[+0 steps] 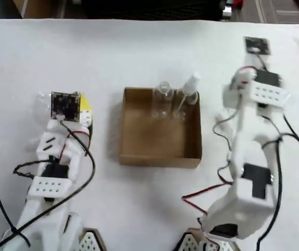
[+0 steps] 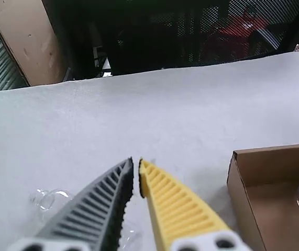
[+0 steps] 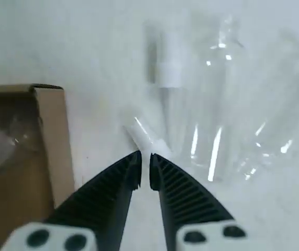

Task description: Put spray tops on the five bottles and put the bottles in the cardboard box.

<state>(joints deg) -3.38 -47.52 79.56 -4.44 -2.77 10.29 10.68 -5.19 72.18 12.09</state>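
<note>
A brown open cardboard box [image 1: 154, 138] sits mid-table between the arms. Against its far wall stand two clear plastic bottles: a capped bottle [image 1: 190, 99] wearing a white spray top, and an open-necked bottle [image 1: 163, 100]. Loose clear bottles [image 3: 212, 104] and a loose white spray top [image 3: 167, 73] lie just ahead of the right gripper [image 3: 145, 167], black fingers clenched, empty. The left gripper [image 2: 136, 170], grey and yellow, is likewise closed

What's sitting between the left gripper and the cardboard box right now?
Nothing: the left wrist view shows only bare table between the left gripper and the cardboard box.
</note>
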